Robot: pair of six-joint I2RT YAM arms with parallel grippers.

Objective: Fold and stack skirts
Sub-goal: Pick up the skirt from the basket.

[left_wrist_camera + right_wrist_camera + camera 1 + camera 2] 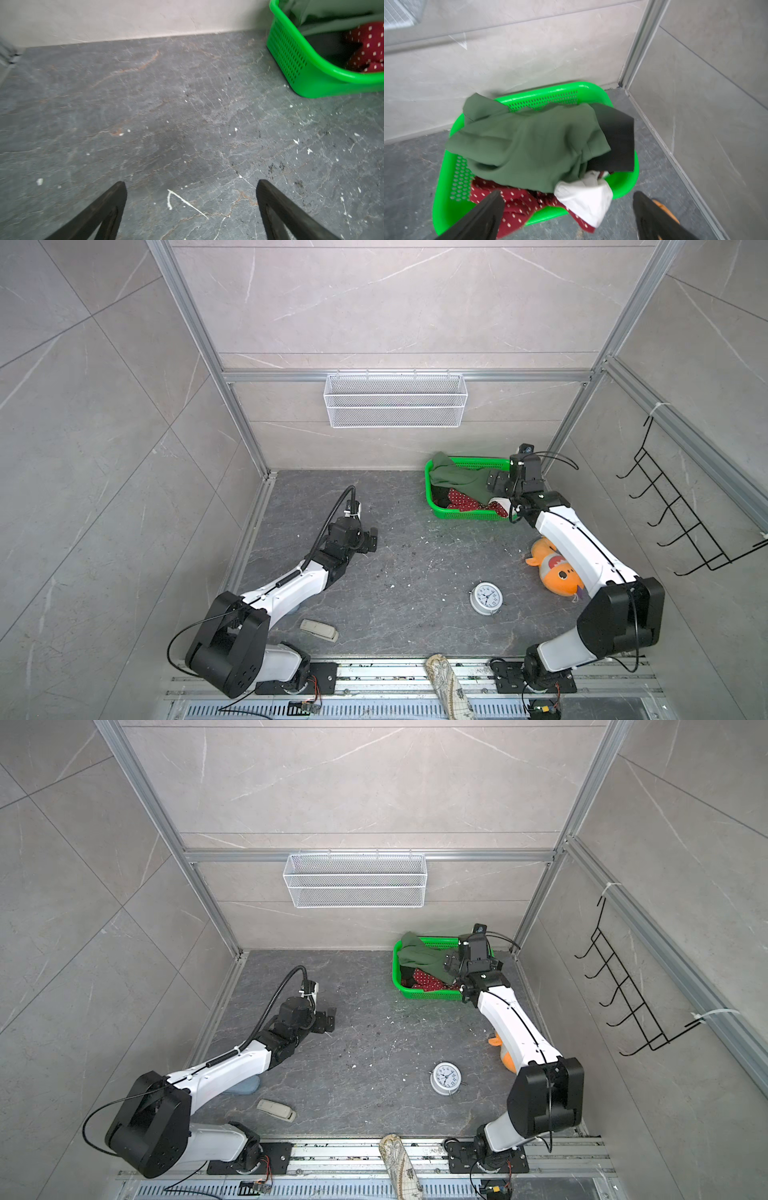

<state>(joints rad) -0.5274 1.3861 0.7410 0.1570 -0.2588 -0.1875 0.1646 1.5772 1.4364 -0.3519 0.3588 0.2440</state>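
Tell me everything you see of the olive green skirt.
The olive green skirt is plain, soft, matte cloth, crumpled and unfolded. It lies on top of the pile in the green basket, one corner draped over the rim by the wall. It covers part of the red dotted skirt and overlaps the black skirt. The open right claw hangs near it, holding nothing.
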